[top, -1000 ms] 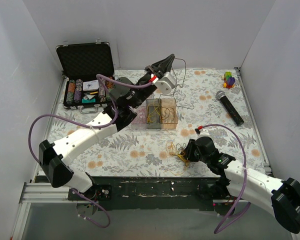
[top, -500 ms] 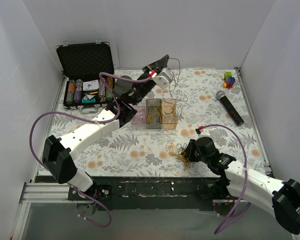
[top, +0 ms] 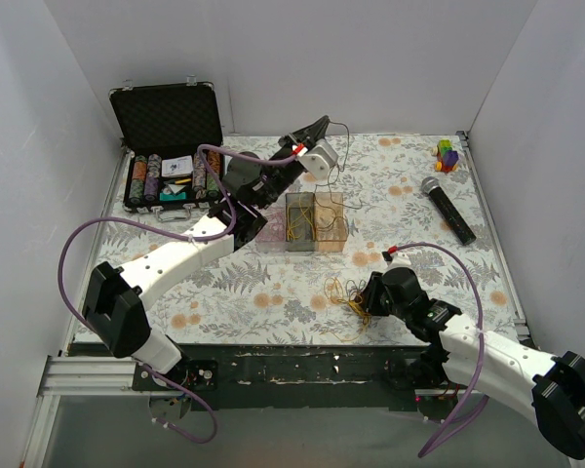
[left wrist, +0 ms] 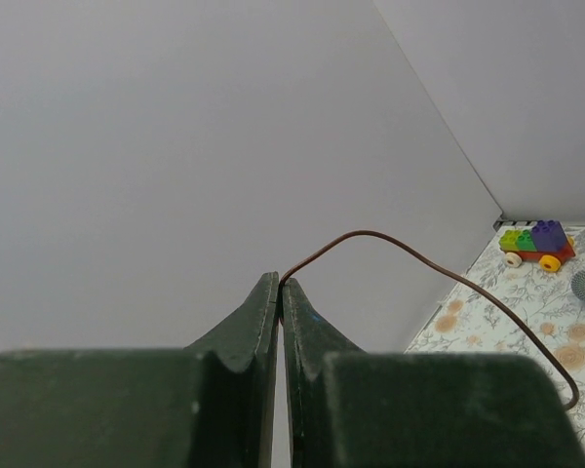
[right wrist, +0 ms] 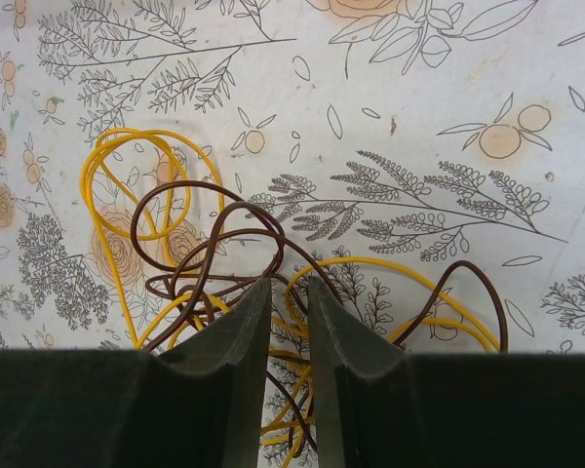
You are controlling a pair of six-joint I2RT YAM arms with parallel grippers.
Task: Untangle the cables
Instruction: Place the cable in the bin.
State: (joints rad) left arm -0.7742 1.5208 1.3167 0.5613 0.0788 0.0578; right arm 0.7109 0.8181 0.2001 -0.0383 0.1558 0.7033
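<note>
The cables are a small tangle of thin yellow and brown wires on the flowered tabletop near the front. In the right wrist view the tangle spreads out flat. My right gripper is low over it, and its jaws stand a narrow gap apart astride several strands. My left gripper is raised at the back. It is shut on one brown wire, which arcs from the fingertips down to the right and hangs toward the tabletop.
A clear three-part box holding thin wires stands mid-table under the left arm. An open black case of poker chips is at the back left. A microphone and a toy brick car lie at the back right. White walls enclose the table.
My left gripper has drawn back left and slightly lower with the brown wire. The wire's free end has trailed in from the table right of the box. The right gripper has stayed on the tangle.
</note>
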